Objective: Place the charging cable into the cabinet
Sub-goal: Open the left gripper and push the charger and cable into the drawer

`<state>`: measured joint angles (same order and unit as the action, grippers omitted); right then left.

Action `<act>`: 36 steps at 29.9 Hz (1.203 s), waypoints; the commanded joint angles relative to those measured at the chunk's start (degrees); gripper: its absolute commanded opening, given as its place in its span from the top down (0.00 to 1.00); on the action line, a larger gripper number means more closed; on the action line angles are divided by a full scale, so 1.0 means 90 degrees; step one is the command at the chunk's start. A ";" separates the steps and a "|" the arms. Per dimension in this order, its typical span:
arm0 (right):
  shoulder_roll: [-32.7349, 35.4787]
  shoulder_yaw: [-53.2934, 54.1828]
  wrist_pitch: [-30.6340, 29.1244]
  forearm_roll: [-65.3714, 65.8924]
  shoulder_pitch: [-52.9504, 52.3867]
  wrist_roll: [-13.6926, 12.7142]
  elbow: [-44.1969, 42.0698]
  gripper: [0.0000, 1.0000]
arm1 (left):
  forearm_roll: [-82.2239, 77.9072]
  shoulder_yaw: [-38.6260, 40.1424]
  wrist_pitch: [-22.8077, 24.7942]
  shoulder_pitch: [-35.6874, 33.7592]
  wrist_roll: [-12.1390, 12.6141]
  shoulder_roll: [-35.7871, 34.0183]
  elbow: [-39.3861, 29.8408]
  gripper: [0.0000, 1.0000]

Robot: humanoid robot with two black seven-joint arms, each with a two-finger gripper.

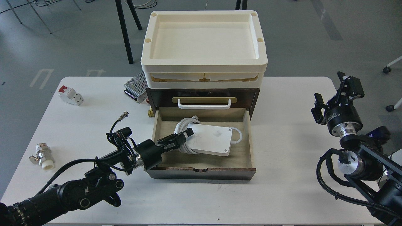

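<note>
One charging cable (209, 139) flat in open cabinet (203, 169) drawer, coiled end between left jaws. Left jaws clamped on cord; right jaws spread, well apart.

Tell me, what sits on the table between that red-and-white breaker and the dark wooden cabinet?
In the head view, a perforated metal power supply lies between the circuit breaker and the cabinet, close against the cabinet's left side.

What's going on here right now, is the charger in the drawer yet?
Yes. The charging cable lies inside the cabinet's pulled-out drawer. The left gripper reaches over the drawer's left wall, its fingers at the coiled cord end; whether they grip it is unclear. The right gripper hangs open, well off to the right. The drawer isn't pushed in.
</note>
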<state>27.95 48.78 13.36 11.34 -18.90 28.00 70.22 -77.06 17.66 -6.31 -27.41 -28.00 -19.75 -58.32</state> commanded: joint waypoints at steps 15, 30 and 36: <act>0.0000 0.0010 0.0000 0.0000 0.0000 0.0000 0.0000 0.01 | -0.0138 -0.0126 -0.0090 -0.0050 0.0000 -0.0100 -0.0415 0.33; 0.0000 0.0010 0.0000 0.0000 0.0000 0.0000 0.0000 0.01 | -0.2541 -0.0244 -0.0784 -0.0089 0.0000 -0.0227 -0.0434 0.34; 0.0000 0.0010 0.0000 0.0000 -0.0010 0.0000 0.0000 0.01 | -0.2629 -0.0244 -0.0833 -0.0099 0.0000 -0.0228 -0.0385 0.34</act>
<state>27.95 48.87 13.36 11.34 -18.94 28.00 70.22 -100.36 15.49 -13.72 -28.28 -28.01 -21.79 -61.98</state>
